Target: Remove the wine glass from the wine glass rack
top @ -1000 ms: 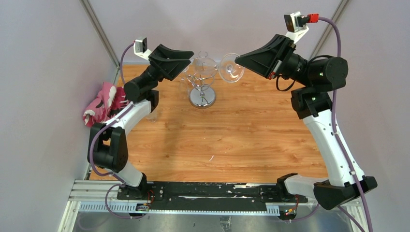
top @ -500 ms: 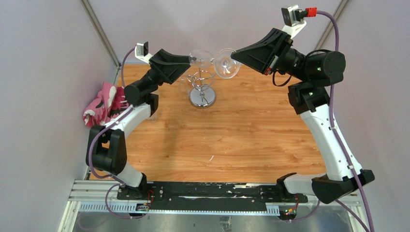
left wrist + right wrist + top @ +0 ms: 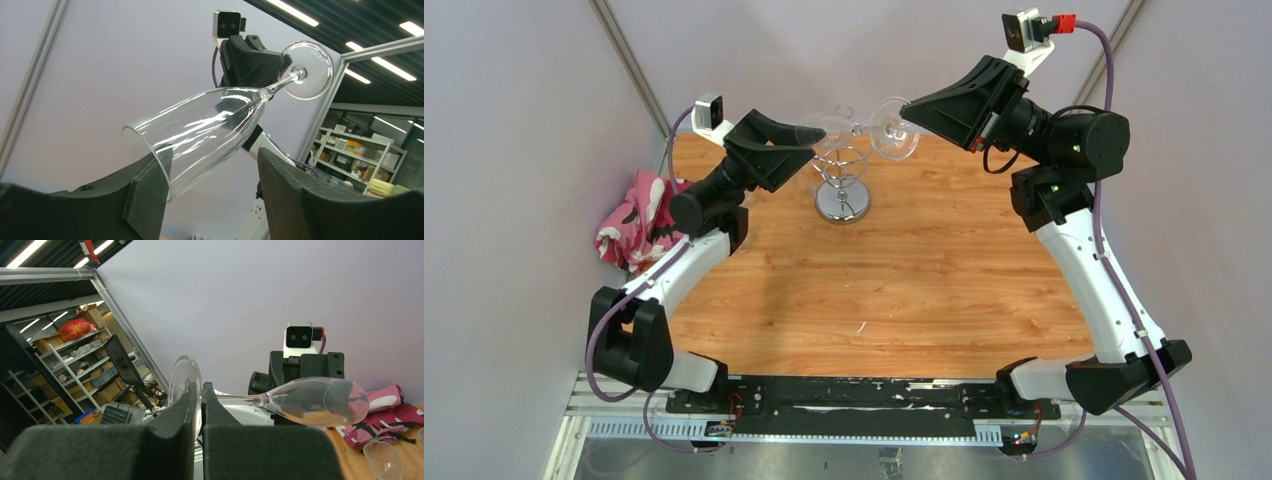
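A clear wine glass (image 3: 832, 127) lies on its side in the air above the chrome wine glass rack (image 3: 842, 185). My right gripper (image 3: 902, 108) is shut on the glass's round foot (image 3: 182, 382), with the stem and bowl (image 3: 315, 402) pointing away from it. My left gripper (image 3: 809, 140) is open around the bowl's rim (image 3: 210, 125). Its left finger (image 3: 147, 192) touches the rim and its right finger (image 3: 280, 190) stands apart. The rack is out of view in both wrist views.
Glass rims (image 3: 382, 457) show low in the right wrist view. A pink patterned cloth (image 3: 639, 220) lies at the left edge of the wooden table (image 3: 924, 270).
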Robot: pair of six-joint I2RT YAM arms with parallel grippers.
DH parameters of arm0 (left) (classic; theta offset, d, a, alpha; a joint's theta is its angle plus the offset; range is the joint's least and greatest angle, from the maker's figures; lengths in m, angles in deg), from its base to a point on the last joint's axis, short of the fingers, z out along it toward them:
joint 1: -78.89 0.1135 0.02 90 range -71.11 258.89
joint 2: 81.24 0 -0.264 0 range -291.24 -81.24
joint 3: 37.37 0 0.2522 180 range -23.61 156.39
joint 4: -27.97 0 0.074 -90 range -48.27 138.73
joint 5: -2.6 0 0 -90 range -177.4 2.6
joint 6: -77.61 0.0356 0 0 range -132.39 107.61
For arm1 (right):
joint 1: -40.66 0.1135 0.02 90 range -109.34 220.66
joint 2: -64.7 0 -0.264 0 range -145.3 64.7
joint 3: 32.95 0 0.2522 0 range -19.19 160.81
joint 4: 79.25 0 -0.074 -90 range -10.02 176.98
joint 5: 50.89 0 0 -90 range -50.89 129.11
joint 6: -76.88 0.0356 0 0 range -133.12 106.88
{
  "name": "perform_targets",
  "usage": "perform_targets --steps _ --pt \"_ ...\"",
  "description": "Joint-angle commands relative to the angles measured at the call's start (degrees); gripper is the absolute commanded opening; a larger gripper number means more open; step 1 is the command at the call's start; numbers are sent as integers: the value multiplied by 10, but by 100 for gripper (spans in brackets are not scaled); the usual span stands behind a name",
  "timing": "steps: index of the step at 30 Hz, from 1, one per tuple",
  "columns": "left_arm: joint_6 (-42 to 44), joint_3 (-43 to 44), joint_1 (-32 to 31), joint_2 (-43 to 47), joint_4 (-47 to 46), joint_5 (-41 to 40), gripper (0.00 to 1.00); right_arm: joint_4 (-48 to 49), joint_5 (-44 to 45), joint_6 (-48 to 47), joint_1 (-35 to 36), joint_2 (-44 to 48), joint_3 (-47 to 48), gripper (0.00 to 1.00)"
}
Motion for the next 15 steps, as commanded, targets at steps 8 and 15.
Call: perform_targets --steps 8,15 --pt "-10 -24 -23 124 -37 13 43 13 -1 3 -6 -3 -123 0" --pt "-29 -33 -23 150 -37 18 13 45 -9 22 1 -28 -154 0"
